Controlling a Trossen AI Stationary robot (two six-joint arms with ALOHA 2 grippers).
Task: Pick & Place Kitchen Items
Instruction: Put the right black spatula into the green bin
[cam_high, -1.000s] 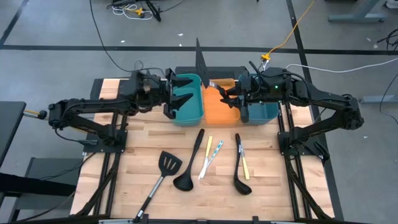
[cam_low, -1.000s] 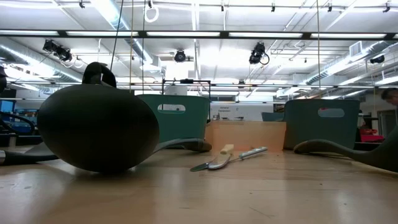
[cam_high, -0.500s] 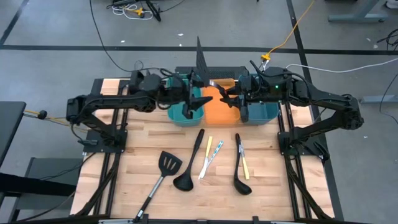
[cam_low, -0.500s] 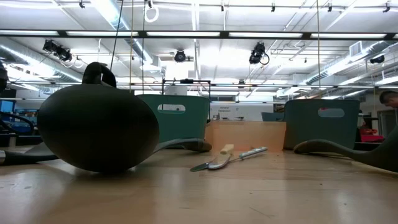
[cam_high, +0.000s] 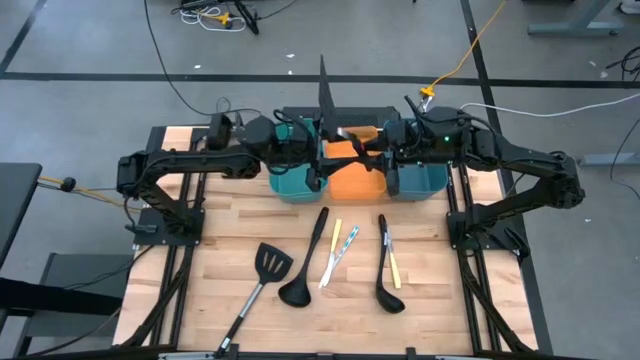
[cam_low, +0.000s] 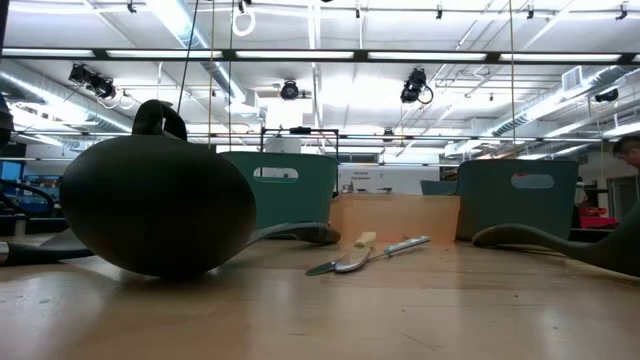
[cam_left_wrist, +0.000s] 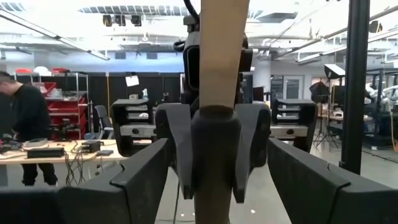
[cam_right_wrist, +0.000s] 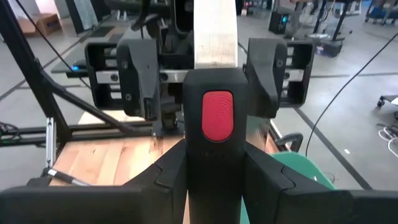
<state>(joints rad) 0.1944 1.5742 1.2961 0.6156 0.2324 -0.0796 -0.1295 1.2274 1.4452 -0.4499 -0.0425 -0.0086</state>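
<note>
The wooden worktop (cam_high: 430, 300) fills the lower middle of the overhead frame. My two arms reach in from its left and right edges and meet at upper centre. Three bins stand in a row there: a teal bin (cam_high: 290, 185) on the left, an orange bin (cam_high: 350, 182) in the middle and a second teal bin (cam_high: 425, 182) on the right.

Below the bins, loose on the worktop, a black slotted spatula (cam_high: 268, 265) lies lower left of centre. A black ladle (cam_high: 300, 290) lies just to its right, and a second ladle (cam_high: 388, 295) is farther right, with both handles pointing up the frame.

My right tool (cam_high: 368, 158) is over the orange bin, partly closed and clamped on the black handle of a flat utensil (cam_right_wrist: 217, 118), whose pale blade stands upright. My left tool (cam_high: 318, 160) faces it from the orange bin's left edge. Its fingers (cam_left_wrist: 143, 180) are spread wide on either side of the utensil, gripping nothing.

A yellow stick (cam_high: 333, 238) and a pale stick (cam_high: 345, 248) lie between the ladles, and another yellow stick (cam_high: 394, 268) lies beside the right ladle's handle
</note>
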